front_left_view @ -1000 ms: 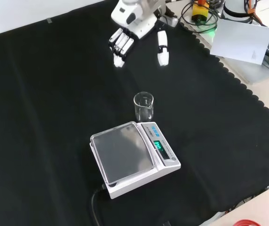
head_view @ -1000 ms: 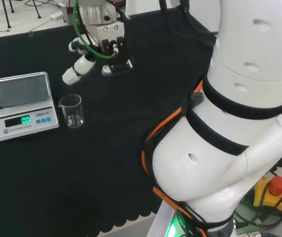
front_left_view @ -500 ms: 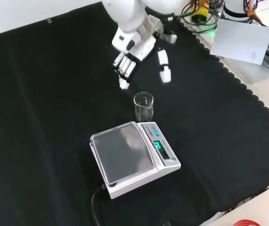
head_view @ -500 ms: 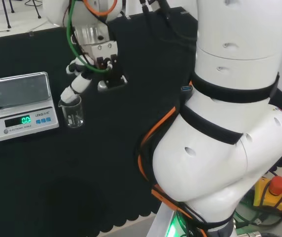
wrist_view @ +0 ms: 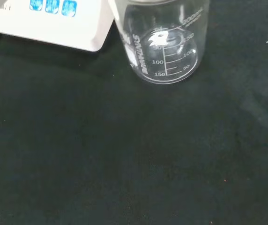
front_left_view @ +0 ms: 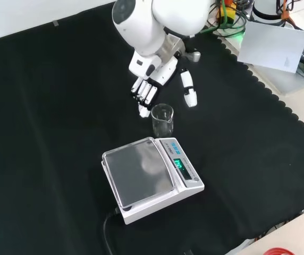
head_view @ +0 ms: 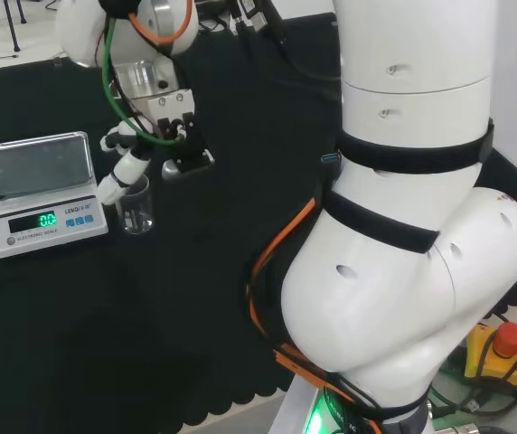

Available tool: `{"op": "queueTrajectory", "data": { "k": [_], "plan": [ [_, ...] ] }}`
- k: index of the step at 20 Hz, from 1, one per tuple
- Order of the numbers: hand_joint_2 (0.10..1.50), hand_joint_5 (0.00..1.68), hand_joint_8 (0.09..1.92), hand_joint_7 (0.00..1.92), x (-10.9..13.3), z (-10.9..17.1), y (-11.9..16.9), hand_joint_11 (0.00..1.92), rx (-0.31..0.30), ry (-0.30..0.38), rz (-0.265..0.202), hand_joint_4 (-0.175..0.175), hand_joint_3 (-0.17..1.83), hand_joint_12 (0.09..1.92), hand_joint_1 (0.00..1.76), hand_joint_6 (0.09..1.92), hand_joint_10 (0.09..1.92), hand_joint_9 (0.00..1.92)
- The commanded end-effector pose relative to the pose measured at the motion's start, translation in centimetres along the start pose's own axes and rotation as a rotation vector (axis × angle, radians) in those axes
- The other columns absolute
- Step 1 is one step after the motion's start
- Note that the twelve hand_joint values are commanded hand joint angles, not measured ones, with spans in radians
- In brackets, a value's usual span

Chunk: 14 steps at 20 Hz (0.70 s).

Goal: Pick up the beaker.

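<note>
The hand (front_left_view: 160, 85), fingers straight and spread, hovers just beside the upright beaker (front_left_view: 162, 120), near the scale (front_left_view: 148, 179).

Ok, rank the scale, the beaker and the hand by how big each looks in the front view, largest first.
1. Scale, clearly the largest.
2. Hand, with its fingers spread just beyond the beaker.
3. Beaker, the smallest.

The hand hangs above the cloth, nearer the camera's height, so its lead over the beaker may be somewhat overstated.
</note>
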<state>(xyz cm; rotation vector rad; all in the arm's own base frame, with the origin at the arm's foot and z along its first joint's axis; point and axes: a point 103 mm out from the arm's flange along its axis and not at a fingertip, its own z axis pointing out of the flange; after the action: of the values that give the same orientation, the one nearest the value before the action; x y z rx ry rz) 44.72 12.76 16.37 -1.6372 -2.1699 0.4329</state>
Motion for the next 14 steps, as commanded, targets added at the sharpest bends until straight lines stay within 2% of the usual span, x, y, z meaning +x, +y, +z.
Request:
{"op": "queueTrajectory", "data": {
  "k": [1, 4, 9, 14],
  "plan": [
    [0.65, 0.05, 0.7, 0.1, 1.0, 1.8, 0.5, 0.0, -0.056, -0.071, 0.032, 0.061, 0.13, 1.42, 0.59, 0.09, 0.86, 0.21],
    [0.65, 0.05, 0.71, 0.1, 1.1, 2.8, 0.3, 0.0, -0.083, -0.077, 0.065, 0.061, 0.13, 1.43, 0.63, 0.09, 0.86, 0.22],
    [0.65, 0.14, 0.73, 0.15, 0.8, 3.9, 0.6, 0.0, -0.086, -0.088, 0.109, 0.062, 0.13, 1.5, 0.76, 0.09, 0.87, 0.26],
    [0.65, 0.3, 0.77, 0.28, 1.1, 4.5, 1.0, 0.08, -0.15, -0.092, 0.167, 0.066, 0.21, 1.54, 0.88, 0.09, 0.82, 0.39]
  ]
}}
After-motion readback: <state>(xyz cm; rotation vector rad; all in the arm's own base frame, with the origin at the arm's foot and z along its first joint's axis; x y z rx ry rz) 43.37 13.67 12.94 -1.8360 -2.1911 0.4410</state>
